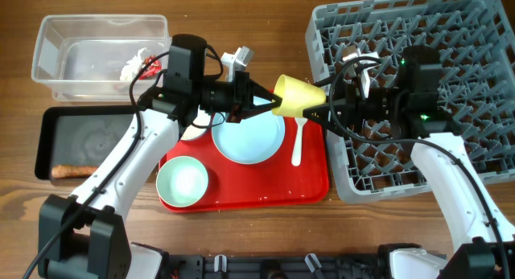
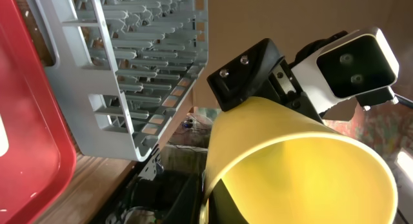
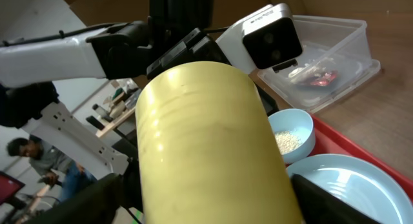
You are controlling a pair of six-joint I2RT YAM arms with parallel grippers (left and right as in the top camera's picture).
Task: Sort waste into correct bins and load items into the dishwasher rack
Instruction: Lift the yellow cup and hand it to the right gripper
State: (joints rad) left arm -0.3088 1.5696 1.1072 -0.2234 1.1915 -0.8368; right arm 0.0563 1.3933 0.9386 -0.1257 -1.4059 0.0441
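Note:
The small yellow cup (image 1: 299, 95) hangs on its side in the air between the red tray and the grey dishwasher rack (image 1: 451, 38). My left gripper (image 1: 269, 100) is shut on its rim, one finger inside the mouth (image 2: 219, 204). My right gripper (image 1: 315, 110) is closing round the cup's body from the other side (image 3: 206, 204). The pale blue plate (image 1: 249, 138), white spoon (image 1: 297, 142) and mint-green bowl (image 1: 183, 182) lie on the tray. The light blue bowl (image 3: 290, 137) holds white crumbs. The wrapper (image 1: 137, 66) lies in the clear tub (image 1: 48, 62). A brown stick (image 1: 72, 171) lies in the black tray (image 1: 48, 134).
The flat red tray (image 1: 265, 186) lies at the centre front, touching the rack's left edge. The tub and the black tray stand at the left. My left arm crosses over the light blue bowl in the overhead view.

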